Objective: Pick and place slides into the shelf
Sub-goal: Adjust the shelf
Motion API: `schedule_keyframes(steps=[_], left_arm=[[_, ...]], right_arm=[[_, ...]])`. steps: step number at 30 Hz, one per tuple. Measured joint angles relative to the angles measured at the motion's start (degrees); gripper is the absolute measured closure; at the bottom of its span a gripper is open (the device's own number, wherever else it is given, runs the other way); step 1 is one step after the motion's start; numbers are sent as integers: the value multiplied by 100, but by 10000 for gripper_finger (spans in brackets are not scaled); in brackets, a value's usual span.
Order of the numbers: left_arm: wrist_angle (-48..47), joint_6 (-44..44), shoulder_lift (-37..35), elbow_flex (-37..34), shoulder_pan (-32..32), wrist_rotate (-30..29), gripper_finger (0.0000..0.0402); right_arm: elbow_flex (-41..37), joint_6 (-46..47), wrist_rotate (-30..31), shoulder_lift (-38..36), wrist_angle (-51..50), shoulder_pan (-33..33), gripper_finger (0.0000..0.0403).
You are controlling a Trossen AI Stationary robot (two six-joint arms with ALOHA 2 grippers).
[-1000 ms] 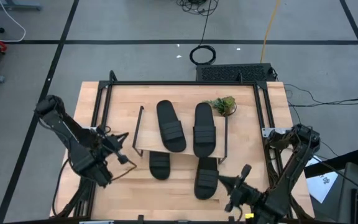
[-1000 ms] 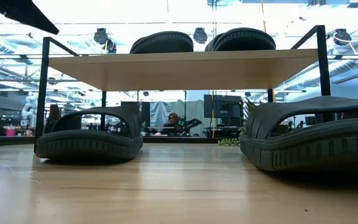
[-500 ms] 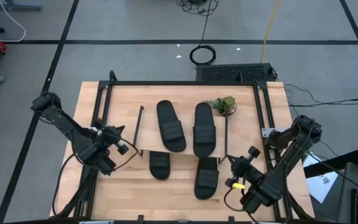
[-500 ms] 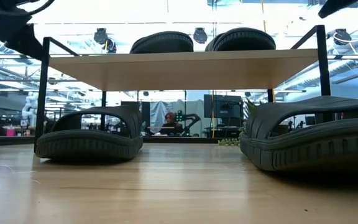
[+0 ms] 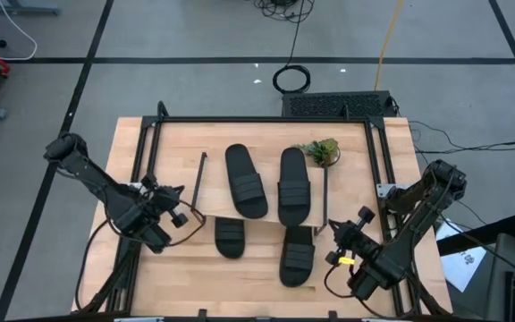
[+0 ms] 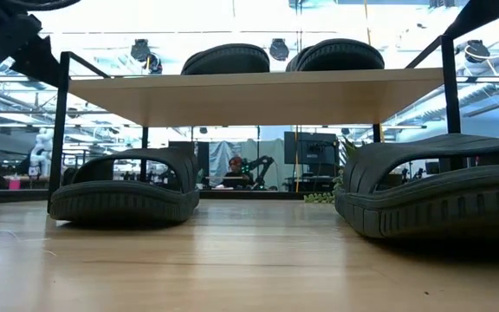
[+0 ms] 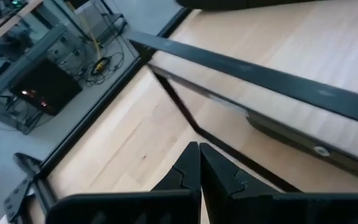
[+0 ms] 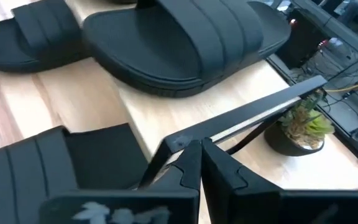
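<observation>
Both tools pressed together, empty; shelf [image 5: 206, 211] holds two slides [image 5: 246, 180] on top.

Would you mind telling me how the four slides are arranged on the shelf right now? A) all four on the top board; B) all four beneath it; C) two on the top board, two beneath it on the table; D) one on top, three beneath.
C: two slides lie on the shelf's top board, and two more sit beneath it on the table.

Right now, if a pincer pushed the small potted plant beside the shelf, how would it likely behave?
The potted plant probably tips easily: its foliage spreads above a small dark pot. It looks light, so it would likely slide on the smooth table.
</observation>
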Motion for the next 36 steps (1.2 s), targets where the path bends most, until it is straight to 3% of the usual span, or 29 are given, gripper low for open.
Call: schedule_keyframes(steps=[8, 20, 36], left_arm=[[1406, 1675, 0, 0, 161, 230, 401], [2278, 2736, -7, 7, 170, 623, 401], [2476, 2604, -5, 9, -68, 743, 401]], right_arm=[[-50, -533, 20, 0, 363, -235, 403], [-824, -625, -247, 4, 799, -466, 403], [-843, -595, -301, -31, 739, -470, 403]])
